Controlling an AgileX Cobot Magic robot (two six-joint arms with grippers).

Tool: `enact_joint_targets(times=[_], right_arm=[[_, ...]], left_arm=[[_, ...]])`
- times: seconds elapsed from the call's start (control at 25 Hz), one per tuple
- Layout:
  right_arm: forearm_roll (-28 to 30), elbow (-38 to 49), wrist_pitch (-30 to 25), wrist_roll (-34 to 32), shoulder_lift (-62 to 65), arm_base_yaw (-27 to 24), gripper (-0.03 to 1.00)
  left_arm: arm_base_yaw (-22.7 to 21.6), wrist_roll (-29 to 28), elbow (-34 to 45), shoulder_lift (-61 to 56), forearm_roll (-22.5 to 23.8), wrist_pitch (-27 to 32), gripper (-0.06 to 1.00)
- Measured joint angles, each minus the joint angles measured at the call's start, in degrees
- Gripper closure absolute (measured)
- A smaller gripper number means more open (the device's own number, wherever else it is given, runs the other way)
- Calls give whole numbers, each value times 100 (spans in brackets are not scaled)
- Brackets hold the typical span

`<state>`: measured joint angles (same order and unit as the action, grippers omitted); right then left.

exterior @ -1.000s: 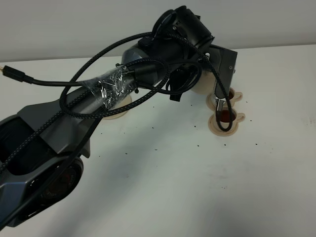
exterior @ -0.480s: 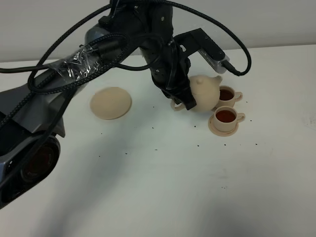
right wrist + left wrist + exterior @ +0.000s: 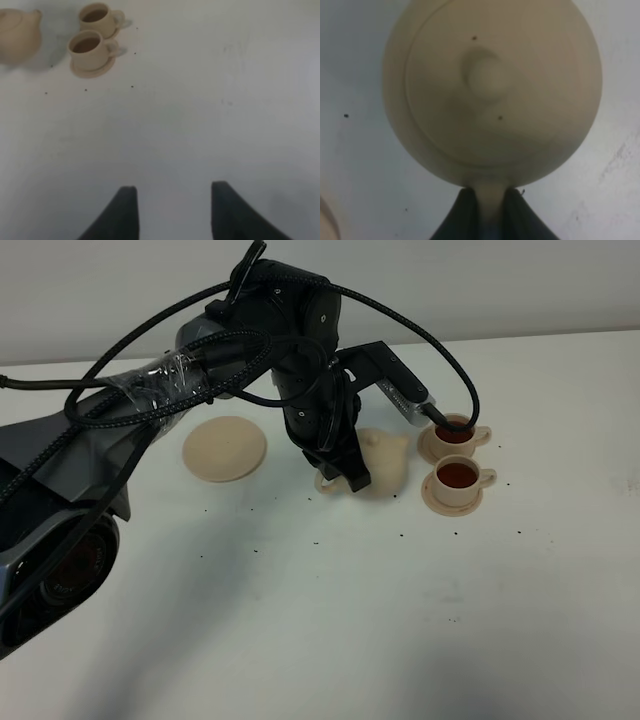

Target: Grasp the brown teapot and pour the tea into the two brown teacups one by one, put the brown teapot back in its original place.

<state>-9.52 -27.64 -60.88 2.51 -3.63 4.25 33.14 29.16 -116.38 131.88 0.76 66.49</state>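
A white tabletop (image 3: 330, 620) flecked with dark specks. The squat tan ceramic teapot (image 3: 385, 462), half a second ago beside the two tan ceramic teacups (image 3: 458, 480), has shifted toward its flat tan saucer (image 3: 224, 448), so pouring looks done. The left gripper (image 3: 489, 210) stays clenched on its handle. The right gripper (image 3: 172, 197) hangs released, well apart. Nothing blocks the saucer.

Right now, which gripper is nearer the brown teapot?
Left. The left gripper is shut on the brown teapot's handle; the right gripper hangs open over bare table, well away from it.
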Motion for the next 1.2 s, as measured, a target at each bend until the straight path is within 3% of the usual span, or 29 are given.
enact_joint_targets(times=[0.68,0.84,1.0,1.2], right_arm=[[0,0,0,5,0,0,62],[0,0,0,5,0,0,62],[0,0,0,5,0,0,62],[0,0,0,5,0,0,62]], left_arm=[[5,229,0,0,-76,-573,82],[-68,-313,0,-12,-45,-390,82],[-472,-1279,0,-127,-10,19,82],[-1002,-1930,0,-323,192,194,82]])
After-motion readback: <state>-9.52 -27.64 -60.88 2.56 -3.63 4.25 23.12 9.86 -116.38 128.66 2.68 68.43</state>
